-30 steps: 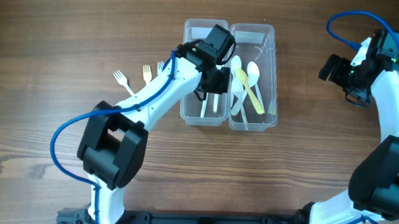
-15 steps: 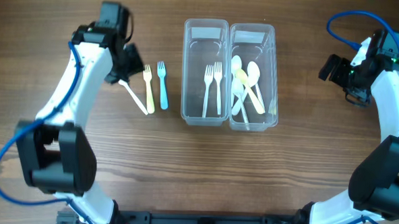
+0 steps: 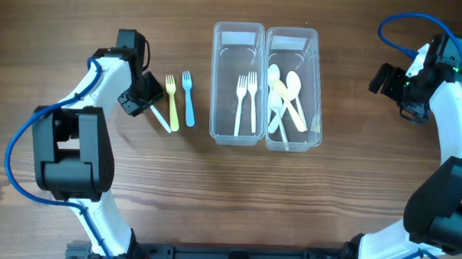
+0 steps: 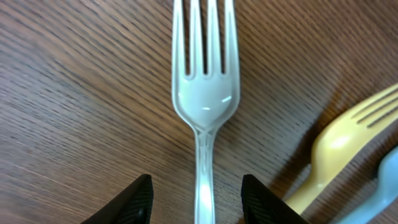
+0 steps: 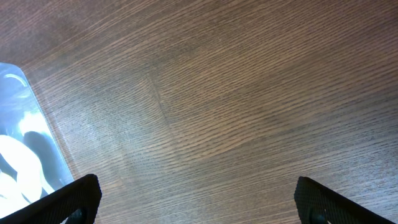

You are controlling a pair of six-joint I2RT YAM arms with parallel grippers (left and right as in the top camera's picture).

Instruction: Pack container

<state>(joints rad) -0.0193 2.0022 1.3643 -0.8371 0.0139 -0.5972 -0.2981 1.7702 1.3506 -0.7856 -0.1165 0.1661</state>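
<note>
Two clear plastic containers stand side by side at the table's middle. The left container (image 3: 217, 82) holds two white forks (image 3: 246, 99). The right container (image 3: 317, 86) holds several white and yellow spoons (image 3: 285, 97). On the table to their left lie a white fork (image 3: 159, 118), a yellow fork (image 3: 171, 99) and a blue fork (image 3: 188, 96). My left gripper (image 3: 141, 96) is open low over the white fork (image 4: 204, 106), its fingers on either side of the handle. My right gripper (image 3: 385, 78) is open and empty over bare table at the far right.
The yellow fork (image 4: 348, 137) lies close beside the white one, with the blue fork's edge (image 4: 385, 193) just past it. The right container's corner (image 5: 25, 143) shows at the left of the right wrist view.
My left arm swung from over the left container out to the forks on the left, then lowered over the white fork. Two white forks now lie in the left container. The right arm has not moved.
</note>
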